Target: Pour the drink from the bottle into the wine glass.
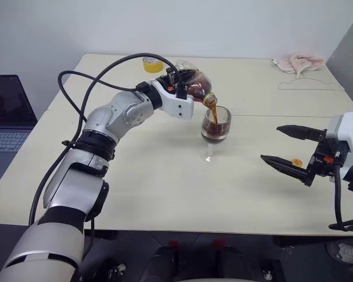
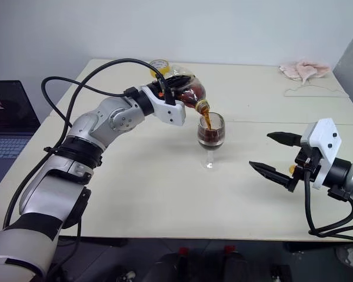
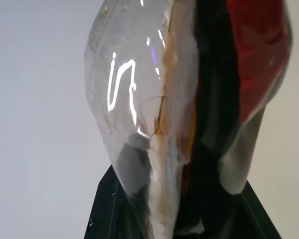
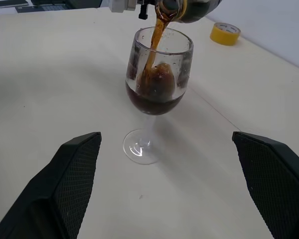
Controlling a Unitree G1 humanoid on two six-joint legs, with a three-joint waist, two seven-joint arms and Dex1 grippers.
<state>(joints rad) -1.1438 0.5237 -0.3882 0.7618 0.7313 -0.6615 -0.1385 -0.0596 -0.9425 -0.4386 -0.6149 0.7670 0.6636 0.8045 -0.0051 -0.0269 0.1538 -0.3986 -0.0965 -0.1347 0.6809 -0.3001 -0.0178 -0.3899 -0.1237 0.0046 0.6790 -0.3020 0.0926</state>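
Right wrist view shows the drink (image 4: 150, 74) streaming into the wine glass (image 4: 159, 74), mid-counter (image 1: 165, 194). My left tool (image 1: 185, 94) is clenched on the tilted bottle (image 1: 195, 87); right tool (image 1: 282, 150) hangs released. I'd keep the mouth centred over the bowl and ease back before half full.

Two head cameras look forward and down over a pale tabletop (image 1: 165, 194), sharing almost the same scene. The left wrist camera sits pressed close against a clear bulbous plastic bottle (image 3: 139, 89). The right wrist camera faces a clear stemmed wine glass (image 4: 157, 84) from nearby.
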